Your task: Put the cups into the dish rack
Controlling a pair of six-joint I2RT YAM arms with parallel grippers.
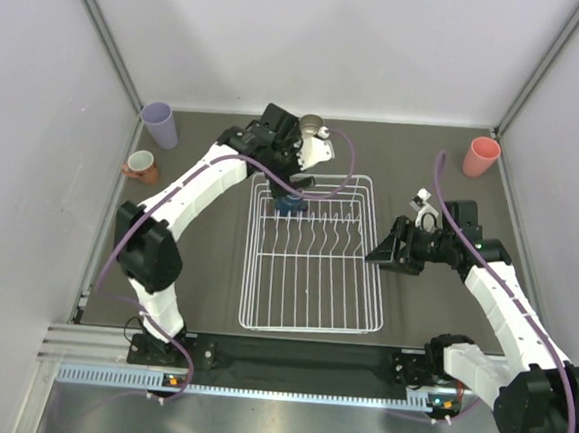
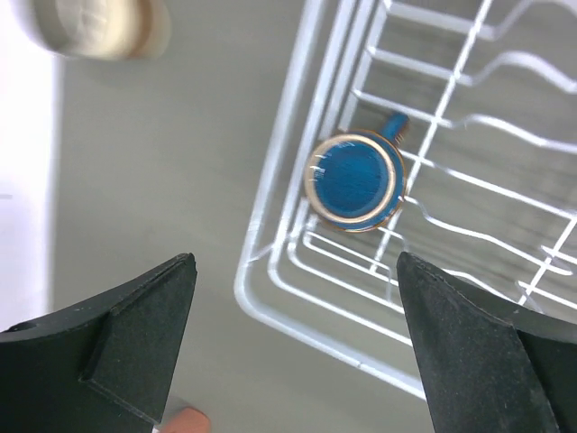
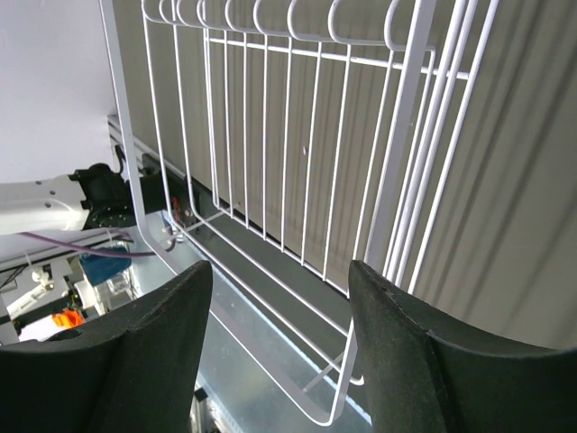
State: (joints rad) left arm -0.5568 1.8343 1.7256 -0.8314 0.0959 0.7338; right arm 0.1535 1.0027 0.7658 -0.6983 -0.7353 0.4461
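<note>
**Jaws spread above a racked mug, four cups to go**

Top view: the left jaws hang apart and empty over the far-left corner of the rack (image 1: 306,323), where the blue mug (image 1: 290,205) sits. The brown cup (image 1: 312,126) stands on the table (image 1: 213,296) just beyond them, so the left arm is the nearer one for it. The lavender tumbler (image 1: 159,124) and orange mug (image 1: 141,167) wait at the far left, both seemingly upright. The pink tumbler (image 1: 482,156) stands far right, beyond the right jaws, which sit beside the rack's right wall.

Left wrist view: jaws wide, nothing between them. The blue mug (image 2: 354,180) is upright, mouth up, long axis vertical, with its handle pointing into the rack (image 2: 270,307). The brown cup (image 2: 95,23) is a blur outside the rack; which way it points cannot be told.

Right wrist view: jaws apart and empty, facing the rack's wire wall (image 3: 270,162); no cup shows.
</note>
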